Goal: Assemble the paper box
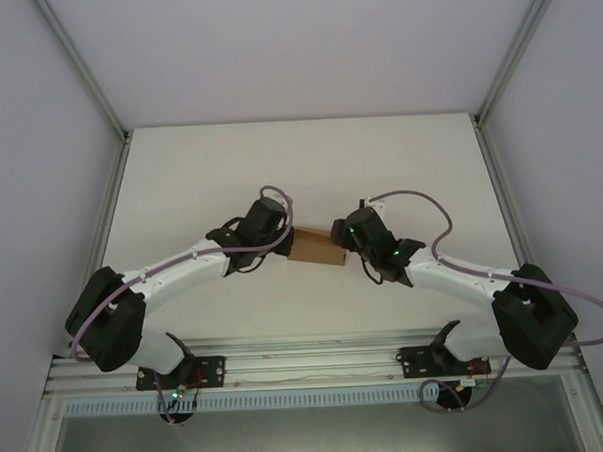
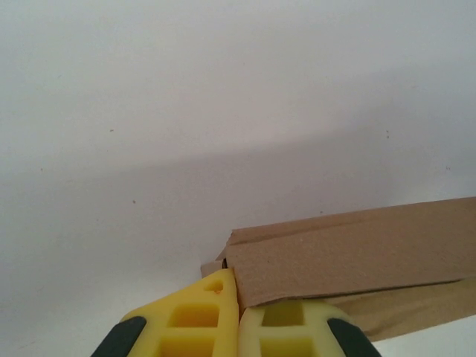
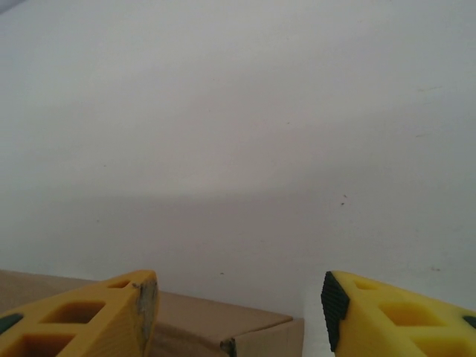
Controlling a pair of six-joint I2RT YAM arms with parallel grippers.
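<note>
Kraft-brown and only partly folded, the paper box (image 1: 315,247) lies on the white table (image 1: 299,166) with a gripper at each of its ends. To fold it cleanly, I judge one side should anchor the box while the other pushes a panel along its crease, not against the flat face. At the box's left end the left gripper (image 2: 238,281) pinches a cardboard corner. At its right end the right gripper (image 3: 238,291) gapes wide, grasping nothing, one finger (image 3: 111,312) overlapping the box's corner.
</note>
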